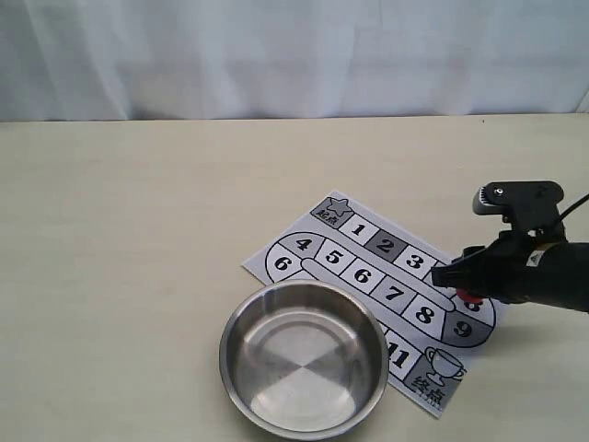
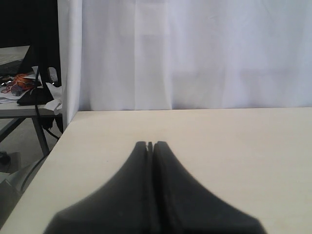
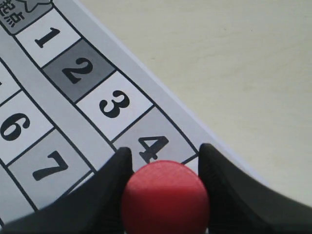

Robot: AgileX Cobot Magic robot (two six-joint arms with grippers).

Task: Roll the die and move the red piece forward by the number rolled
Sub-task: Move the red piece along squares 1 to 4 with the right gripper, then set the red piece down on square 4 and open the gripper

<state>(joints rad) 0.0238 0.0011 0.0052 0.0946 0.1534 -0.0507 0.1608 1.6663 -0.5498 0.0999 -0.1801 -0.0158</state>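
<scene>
The red piece is a round red peg standing between the two fingers of my right gripper, over the board just past square 4. Both fingers touch its sides, so the gripper is shut on it. In the exterior view only a sliver of the red piece shows under the right gripper, at the board's right end near square 9. The left gripper is shut and empty above bare table, and is out of the exterior view. No die shows in any view.
The numbered paper game board lies on the beige table at centre right. A steel bowl sits on the board's near left corner, its inside showing nothing. A white curtain backs the table.
</scene>
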